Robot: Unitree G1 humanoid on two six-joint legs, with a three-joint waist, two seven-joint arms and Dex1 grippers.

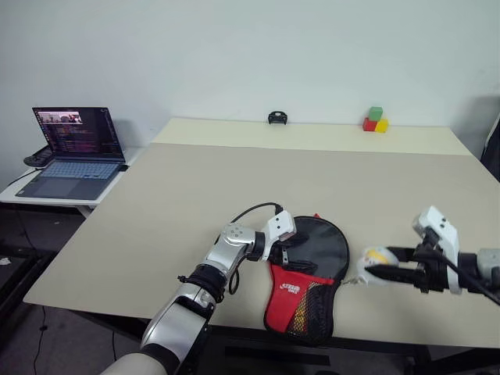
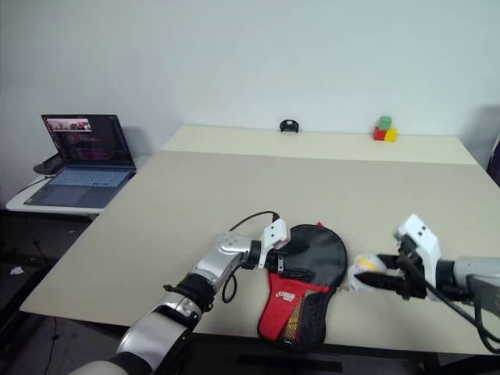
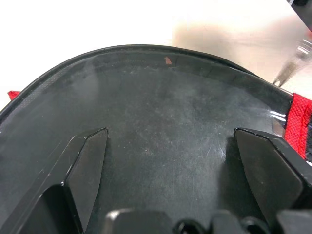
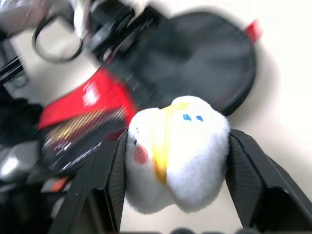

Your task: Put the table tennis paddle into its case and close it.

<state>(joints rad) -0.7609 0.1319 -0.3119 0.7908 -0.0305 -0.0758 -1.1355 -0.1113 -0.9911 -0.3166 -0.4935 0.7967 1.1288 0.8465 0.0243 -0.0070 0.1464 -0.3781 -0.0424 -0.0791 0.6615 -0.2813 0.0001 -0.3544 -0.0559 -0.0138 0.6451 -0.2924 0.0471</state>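
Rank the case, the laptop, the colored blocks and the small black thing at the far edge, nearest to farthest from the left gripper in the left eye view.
1. Case: directly under the left gripper, near edge.
2. Small black thing: straight across, far edge.
3. Laptop and colored blocks: laptop on the side table to the left, blocks at the far right; too close to call.

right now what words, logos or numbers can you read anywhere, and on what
None can be read for certain.
White logo on the red part of the case: too small to read.
Laptop screen: lines of text and a picture, too small to read.
White plush toy between the right hand's fingers: coloured marks, no lettering.
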